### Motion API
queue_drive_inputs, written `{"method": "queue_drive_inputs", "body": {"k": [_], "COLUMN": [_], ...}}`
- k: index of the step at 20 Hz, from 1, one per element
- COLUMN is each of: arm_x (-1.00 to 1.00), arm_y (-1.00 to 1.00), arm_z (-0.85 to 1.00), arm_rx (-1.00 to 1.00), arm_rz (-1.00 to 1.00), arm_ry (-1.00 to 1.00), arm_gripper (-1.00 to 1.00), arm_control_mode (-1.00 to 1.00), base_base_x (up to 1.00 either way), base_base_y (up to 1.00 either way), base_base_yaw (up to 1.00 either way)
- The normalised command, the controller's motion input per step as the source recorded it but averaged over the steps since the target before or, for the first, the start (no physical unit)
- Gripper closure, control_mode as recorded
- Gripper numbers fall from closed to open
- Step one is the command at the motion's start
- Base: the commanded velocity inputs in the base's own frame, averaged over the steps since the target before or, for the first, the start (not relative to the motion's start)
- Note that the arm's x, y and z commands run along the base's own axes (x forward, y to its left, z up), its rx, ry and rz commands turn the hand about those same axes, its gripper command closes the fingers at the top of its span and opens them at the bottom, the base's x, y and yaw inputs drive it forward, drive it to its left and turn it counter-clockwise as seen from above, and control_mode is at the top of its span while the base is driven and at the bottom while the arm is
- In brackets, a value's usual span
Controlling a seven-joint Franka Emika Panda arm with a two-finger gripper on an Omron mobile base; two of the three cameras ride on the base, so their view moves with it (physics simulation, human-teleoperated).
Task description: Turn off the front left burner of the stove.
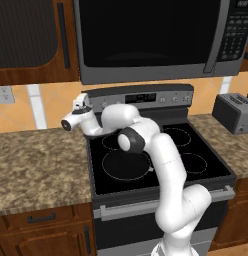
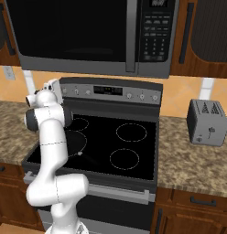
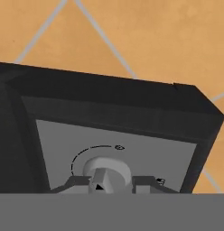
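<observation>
The arm is reaching up and left across the stove (image 1: 161, 150), hand pressed in at the far left end of the control panel (image 1: 141, 99). In the hand view the knob (image 3: 106, 172) sits dead ahead, a silver round with a raised bar across it and a thin arc marked around its top. The gripper (image 3: 107, 184) is right on it: one of the fingers (image 3: 74, 183) on one side, its mate on the other, standing about a knob's width apart. Whether they are pinching it or just bracketing it, I cannot tell.

The placing makes sense: a bar knob needs a finger on each flank before the wrist can twist it.

The front left burner (image 1: 127, 166) lies near the front left corner of the glass, the widest ring, partly behind the arm.

Writing? A small mark at the arc's end and another beside the knob, both too small to read. The panel display (image 2: 107, 90) and microwave (image 2: 88, 32) keypad are blurred too.
</observation>
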Motion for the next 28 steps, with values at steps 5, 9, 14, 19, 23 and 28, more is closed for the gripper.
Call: {"method": "queue_drive_inputs", "body": {"k": [5, 9, 14, 19, 23, 28], "arm_x": [0.0, 0.0, 0.0, 0.0, 0.01, 0.0], "arm_y": [-0.1, -0.23, -0.25, -0.2, -0.18, -0.18], "arm_z": [0.0, 0.0, 0.0, 0.0, 0.0, 0.0], "arm_rx": [0.18, 0.37, 0.46, 0.51, 0.55, 0.58], "arm_rz": [-0.02, -0.15, -0.23, -0.27, -0.29, -0.29], "arm_ry": [0.03, 0.01, 0.0, 0.0, -0.04, -0.09], "arm_gripper": [1.0, 1.0, 1.0, 1.0, 1.0, 1.0], "arm_control_mode": [-1.0, -1.0, -1.0, -1.0, -1.0, -1.0], "base_base_x": [0.0, 0.0, 0.0, 0.0, 0.0, 0.0], "base_base_y": [0.0, 0.0, 0.0, 0.0, 0.0, 0.0], "base_base_yaw": [0.0, 0.0, 0.0, 0.0, 0.0, 0.0]}}
